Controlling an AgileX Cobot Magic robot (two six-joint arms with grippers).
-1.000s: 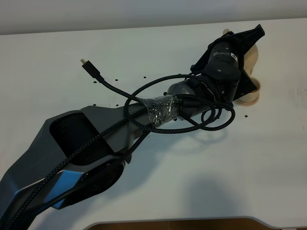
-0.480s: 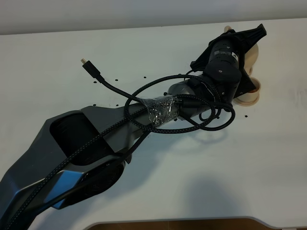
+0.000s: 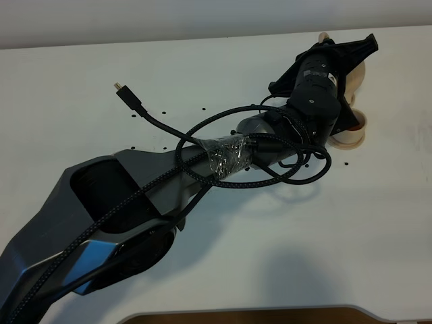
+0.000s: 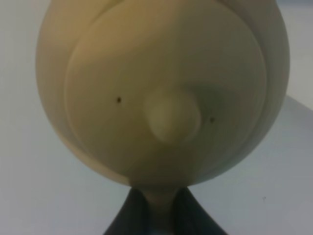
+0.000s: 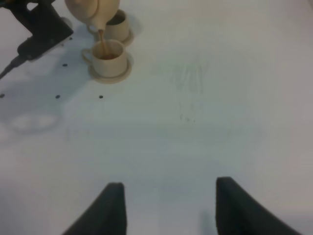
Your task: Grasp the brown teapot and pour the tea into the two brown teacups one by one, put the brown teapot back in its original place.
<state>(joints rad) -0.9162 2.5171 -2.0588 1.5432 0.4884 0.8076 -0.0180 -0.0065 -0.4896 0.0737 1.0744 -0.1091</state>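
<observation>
The brown teapot (image 5: pixel 93 10) hangs tilted over the nearer of the two brown teacups (image 5: pixel 110 53), and a thin stream of tea runs from its spout into that cup. The second teacup (image 5: pixel 117 22) stands just behind the first, each on its small saucer. My left gripper (image 4: pixel 155 203) is shut on the teapot's handle, and the lid with its knob (image 4: pixel 173 117) fills the left wrist view. From above, the teapot (image 3: pixel 358 74) shows past the left wrist, with one teacup (image 3: pixel 352 131) below it. My right gripper (image 5: pixel 168 205) is open and far from the cups. The teapot's original place is hidden.
The left arm (image 3: pixel 223 158) with its looped black cable (image 3: pixel 145 115) stretches across the white table (image 3: pixel 378 223) toward the far right. Small dark marks (image 5: pixel 57 96) dot the table near the cups.
The left wrist has turned slightly, tipping the teapot a little further over the cup. Nothing else has moved.
</observation>
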